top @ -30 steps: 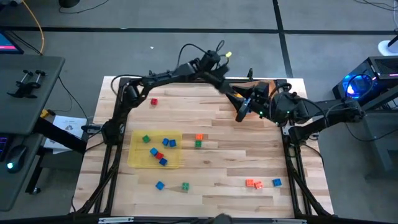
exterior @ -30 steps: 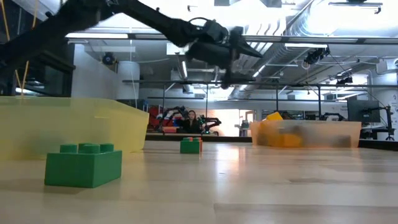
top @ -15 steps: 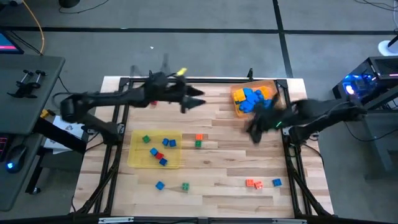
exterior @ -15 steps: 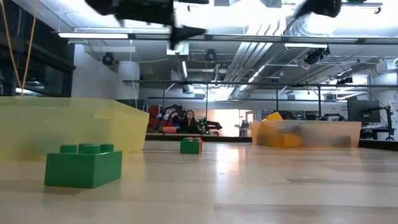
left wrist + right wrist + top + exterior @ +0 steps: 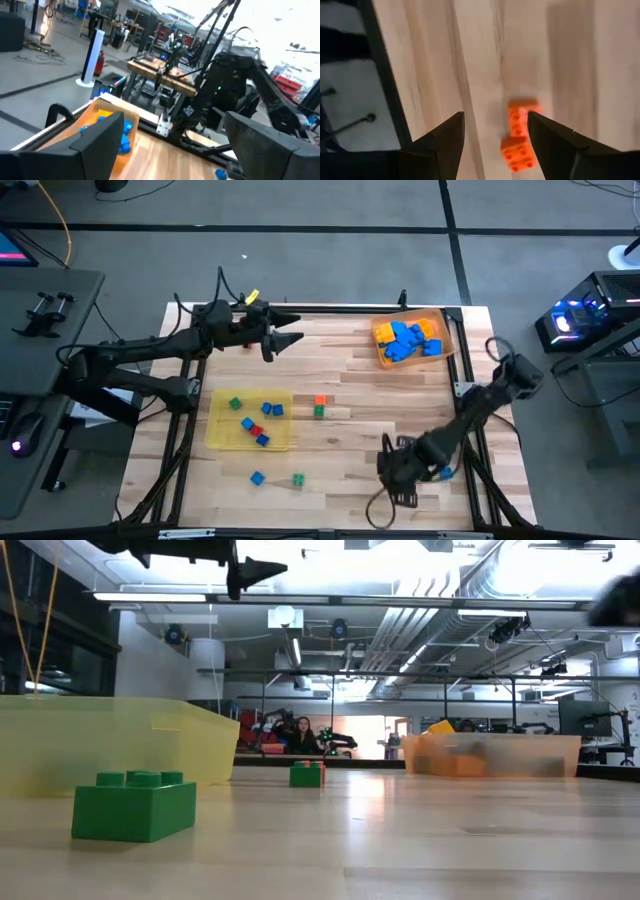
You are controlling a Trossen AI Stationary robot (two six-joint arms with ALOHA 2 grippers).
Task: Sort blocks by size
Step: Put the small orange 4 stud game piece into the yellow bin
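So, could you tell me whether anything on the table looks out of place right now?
Nothing looks damaged. A red block lies alone near the far-left corner, apart from the yellow tray and the other loose blocks.

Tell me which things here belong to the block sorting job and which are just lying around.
Part of the job:
- loose blocks on the table
- small blocks in the yellow tray
- larger blocks in the orange tray
- orange blocks ahead of the open right pincer
- left pincer, open and raised

Just lying about:
- cables on the floor
- side desk
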